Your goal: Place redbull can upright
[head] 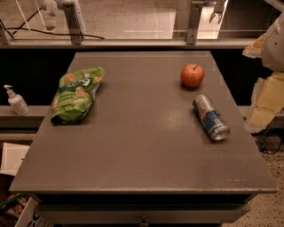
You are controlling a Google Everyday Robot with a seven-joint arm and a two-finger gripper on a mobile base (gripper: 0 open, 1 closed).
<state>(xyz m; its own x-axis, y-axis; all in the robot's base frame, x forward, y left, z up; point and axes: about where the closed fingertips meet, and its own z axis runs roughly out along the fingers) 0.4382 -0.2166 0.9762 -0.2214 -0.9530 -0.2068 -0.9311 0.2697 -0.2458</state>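
Observation:
The redbull can (211, 117) lies on its side on the right part of the grey table (142, 146). It is blue and silver, with its silver end pointing toward the front right. A round red apple (192, 75) stands just behind it. My gripper (217, 12) is large at the right of the view, past the table's right edge and well away from the can. It holds nothing that I can see. Part of my arm (268, 88) shows at the right edge.
A green snack bag (76, 94) lies on the left part of the table. A white pump bottle (16, 101) stands on a ledge to the left. A railing (133, 42) runs behind the table's far edge.

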